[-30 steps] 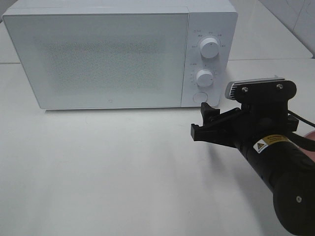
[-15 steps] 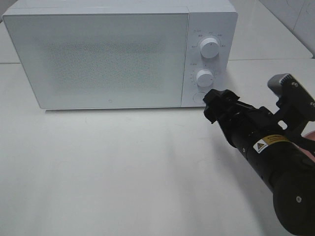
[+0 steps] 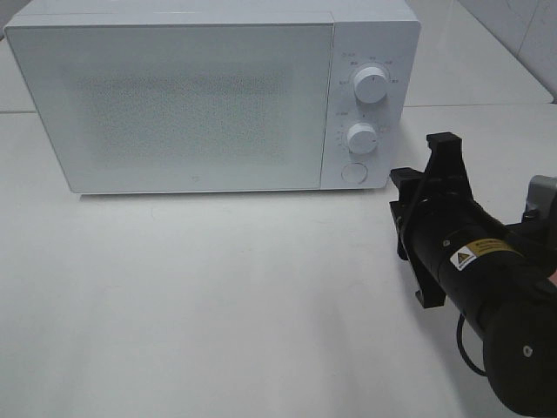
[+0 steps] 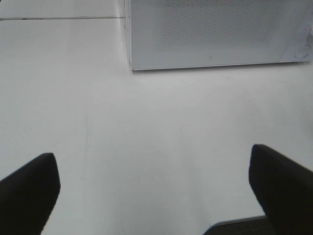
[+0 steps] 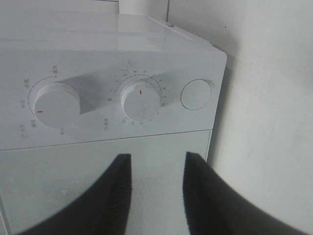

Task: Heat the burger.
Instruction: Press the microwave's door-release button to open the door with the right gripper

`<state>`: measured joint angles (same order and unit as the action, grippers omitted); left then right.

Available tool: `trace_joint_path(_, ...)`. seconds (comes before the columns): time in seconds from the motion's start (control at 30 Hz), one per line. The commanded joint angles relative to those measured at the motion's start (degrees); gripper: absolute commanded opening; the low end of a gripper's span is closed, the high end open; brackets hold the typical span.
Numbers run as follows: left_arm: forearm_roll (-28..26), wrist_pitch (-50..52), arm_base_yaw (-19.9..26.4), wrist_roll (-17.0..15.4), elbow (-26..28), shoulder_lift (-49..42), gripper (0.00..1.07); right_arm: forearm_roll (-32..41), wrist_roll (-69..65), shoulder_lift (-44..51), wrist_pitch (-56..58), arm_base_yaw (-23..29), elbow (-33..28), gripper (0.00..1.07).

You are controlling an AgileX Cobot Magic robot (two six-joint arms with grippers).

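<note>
The burger is out of view. The white microwave (image 3: 174,96) stands at the back of the table with its door closed. My right gripper (image 3: 407,212) hovers just right of the control panel, rolled on its side and pointing at the panel. In the right wrist view its two dark fingers (image 5: 157,159) stand a narrow gap apart with nothing between them, below the two knobs (image 5: 141,100) and the round button (image 5: 197,94). My left gripper (image 4: 154,186) is wide open over bare table, in front of the microwave (image 4: 215,34).
The upper knob (image 3: 372,84), lower knob (image 3: 361,138) and round button (image 3: 352,172) sit on the microwave's right side. A pink sliver (image 3: 552,277) shows at the right edge behind my right arm. White table spreads in front of the microwave.
My right gripper has stayed in about the same place, its wrist has rolled over, and its jaws have narrowed. The microwave door has stayed closed.
</note>
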<state>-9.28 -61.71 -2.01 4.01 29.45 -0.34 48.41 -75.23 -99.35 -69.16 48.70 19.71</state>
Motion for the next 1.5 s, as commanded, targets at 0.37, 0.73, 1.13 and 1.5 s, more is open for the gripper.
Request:
trace_joint_path(0.37, -0.06, 0.52, -0.17, 0.17, 0.0, -1.32, 0.98, 2.46, -3.9, 0.0, 1.83, 0.17, 0.46, 0.0)
trace_joint_path(0.73, -0.06, 0.52, -0.17, 0.17, 0.0, -1.32, 0.98, 3.84, -0.46, -0.11, 6.47, -2.92, 2.23, 0.0)
trace_joint_path(1.13, -0.06, 0.52, -0.17, 0.17, 0.0, -1.32, 0.98, -1.78, 7.91, -2.06, 15.01, -10.54, 9.51, 0.0)
trace_joint_path(1.5, -0.06, 0.52, -0.17, 0.17, 0.0, -1.32, 0.98, -7.22, 0.8, -10.89, 15.13, -12.83, 15.36, 0.0)
